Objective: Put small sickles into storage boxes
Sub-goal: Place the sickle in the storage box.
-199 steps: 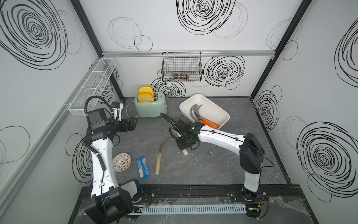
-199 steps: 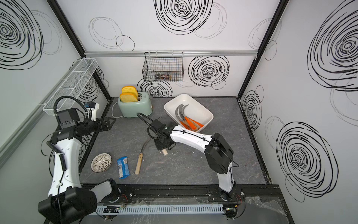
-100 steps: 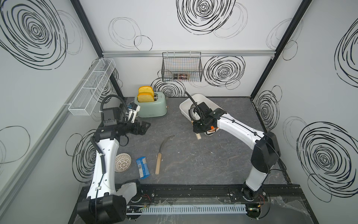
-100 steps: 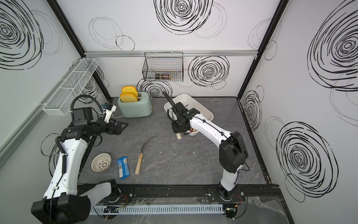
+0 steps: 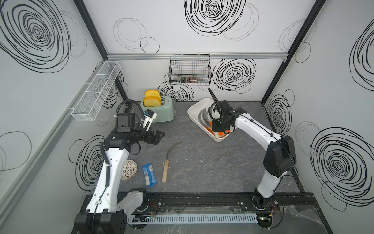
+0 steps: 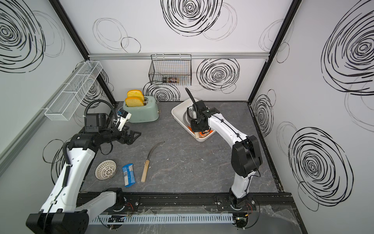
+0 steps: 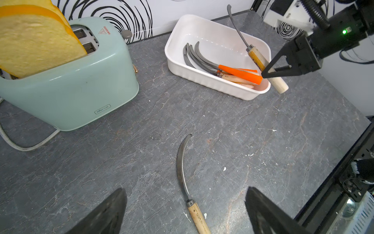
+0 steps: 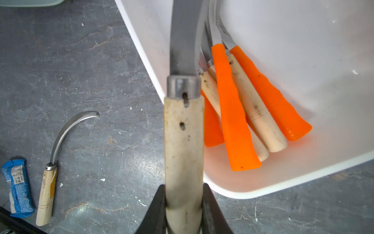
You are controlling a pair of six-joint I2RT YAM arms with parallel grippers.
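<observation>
Hovering over the near corner of the white ribbed plastic tub (image 7: 204, 82), the right gripper (image 8: 183, 189) has its two black fingers pressed tight on the pale wooden handle of a curved grey-bladed sickle (image 7: 258, 58). Look at the angle: blade tip high and leaning toward the back wall, handle butt low and poking out past the tub's rim. Gripping near the butt end makes sense to me, since it lets the long blade go in over the tub first. Inside, a bundle of sickles with orange and wooden handles (image 8: 232, 113) lies along one long side, blades nested, handles fanned into the corner just under the gripper. I'd say the drop is close, but the butt wants carrying further inside the rim, or it may catch the edge and tip out.

Over on the other side, the left gripper (image 5: 157, 137) hangs above the dark grey stone-look tabletop (image 5: 202, 162), fingers spread wide apart, nothing in them. It points at the one wooden-handled sickle on the table (image 7: 181, 168), lying flat and well clear of the tub, near a blue snack packet (image 5: 149, 174). That looks like the next pick. The mint-green toaster (image 5: 162, 114) stands beside that arm, out of the way.
</observation>
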